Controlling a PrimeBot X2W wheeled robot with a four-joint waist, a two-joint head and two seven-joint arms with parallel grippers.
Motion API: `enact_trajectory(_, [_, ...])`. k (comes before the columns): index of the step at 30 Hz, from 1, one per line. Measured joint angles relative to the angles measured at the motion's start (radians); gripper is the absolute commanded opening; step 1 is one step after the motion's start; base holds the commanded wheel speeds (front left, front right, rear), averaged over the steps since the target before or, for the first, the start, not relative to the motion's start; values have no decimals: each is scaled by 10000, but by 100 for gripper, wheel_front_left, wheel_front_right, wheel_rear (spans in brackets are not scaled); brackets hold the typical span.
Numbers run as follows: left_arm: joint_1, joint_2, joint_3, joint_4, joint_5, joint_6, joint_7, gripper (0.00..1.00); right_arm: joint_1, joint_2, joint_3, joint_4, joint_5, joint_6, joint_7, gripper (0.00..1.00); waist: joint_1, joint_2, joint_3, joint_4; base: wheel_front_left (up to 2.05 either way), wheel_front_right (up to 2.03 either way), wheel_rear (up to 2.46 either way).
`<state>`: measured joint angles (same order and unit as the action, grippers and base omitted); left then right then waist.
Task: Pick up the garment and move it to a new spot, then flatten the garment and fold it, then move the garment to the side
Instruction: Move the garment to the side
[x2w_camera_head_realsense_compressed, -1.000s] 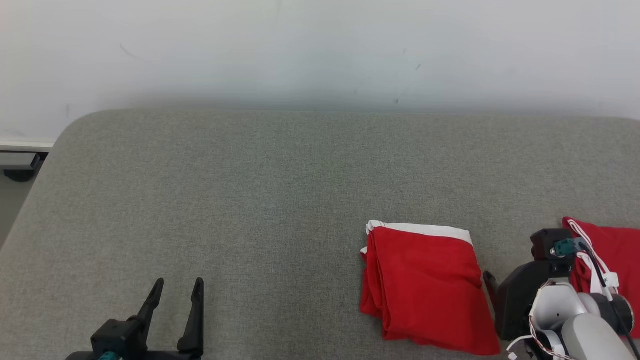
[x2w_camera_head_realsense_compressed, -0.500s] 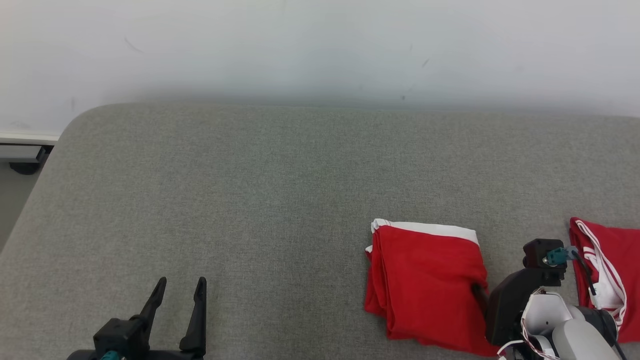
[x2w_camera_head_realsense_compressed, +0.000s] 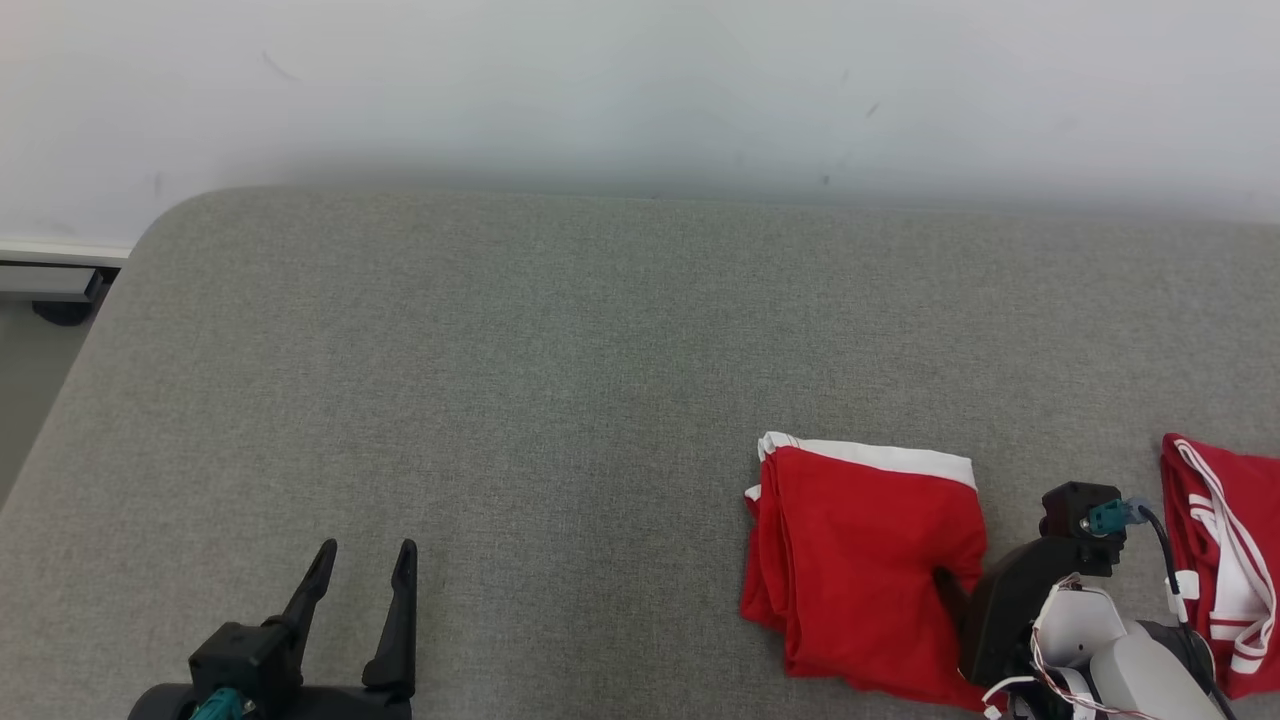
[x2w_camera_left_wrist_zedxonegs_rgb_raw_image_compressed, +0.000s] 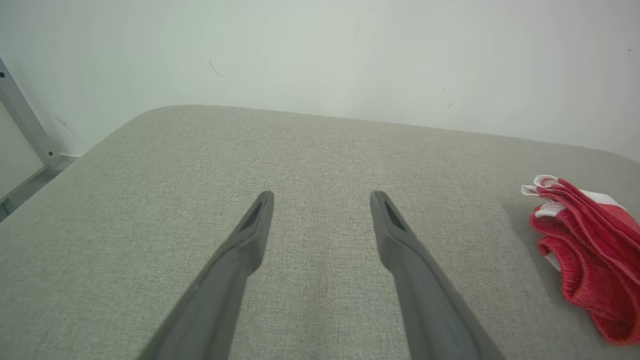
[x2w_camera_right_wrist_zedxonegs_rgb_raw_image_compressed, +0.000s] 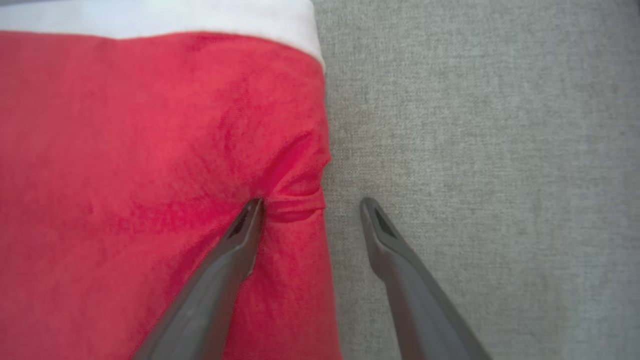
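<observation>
Right gripper (x2w_camera_right_wrist_zedxonegs_rgb_raw_image_compressed: 311, 205) is spread open and straddles the right edge of the garment (x2w_camera_head_realsense_compressed: 865, 560): one finger presses a small pucker into the red cloth, the other sits on bare fabric just beside it. Nothing is gripped yet.

Garment is a compact red rectangle, several layers thick (stacked folds show in the left wrist view), with a white band along its far side. It lies close to the near edge of the grey padded top (x2w_camera_head_realsense_compressed: 500, 400), right of the middle.

My read is that pickup, flatten and fold are done. What's left is closing on that edge and shifting it to the side.

Left gripper (x2w_camera_head_realsense_compressed: 365, 548) is open and idle near the near-left corner, well apart from the cloth.

Second red piece (x2w_camera_head_realsense_compressed: 1215, 560) with white stripes lies at the right edge.

No readable brand, label or text anywhere.
</observation>
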<state>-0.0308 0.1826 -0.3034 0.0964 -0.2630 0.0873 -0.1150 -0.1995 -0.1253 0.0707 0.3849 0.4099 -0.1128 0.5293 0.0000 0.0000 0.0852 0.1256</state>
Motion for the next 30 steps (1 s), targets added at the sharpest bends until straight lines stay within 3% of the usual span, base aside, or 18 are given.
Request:
enact_trajectory(4, [-7, 0, 2, 15, 0, 0, 0, 100, -196, 36, -54, 236, 194, 98, -29, 100, 0, 0, 16, 40, 0, 0, 0])
enact_trajectory(5, [-11, 0, 2, 27, 0, 0, 0, 100, -231, 56, -69, 301, 219, 105, -29, 58, 0, 0, 18, 47, 0, 0, 0])
enact_trajectory(6, [-16, -2, 0, 38, 0, 0, 0, 100, -262, 61, -73, 359, 228, 128, -29, 33, 0, 0, 19, 55, 0, 0, 0])
enact_trajectory(7, [-30, -4, -2, 46, 0, 0, 0, 100, -302, 67, -71, 405, 244, 134, -31, 0, 0, 0, 18, 62, 0, 0, 0])
enact_trajectory(17, [-151, -73, -6, 215, 0, 2, -2, 100, -406, -44, 86, 385, 63, 303, -209, 0, 1, 0, -116, 107, 0, 0, 0])
enact_trajectory(30, [242, -35, 75, 276, -15, 8, -15, 100, 105, -1486, 50, -1839, -752, 263, -153, 0, 0, 0, -554, -40, 0, 0, 0])
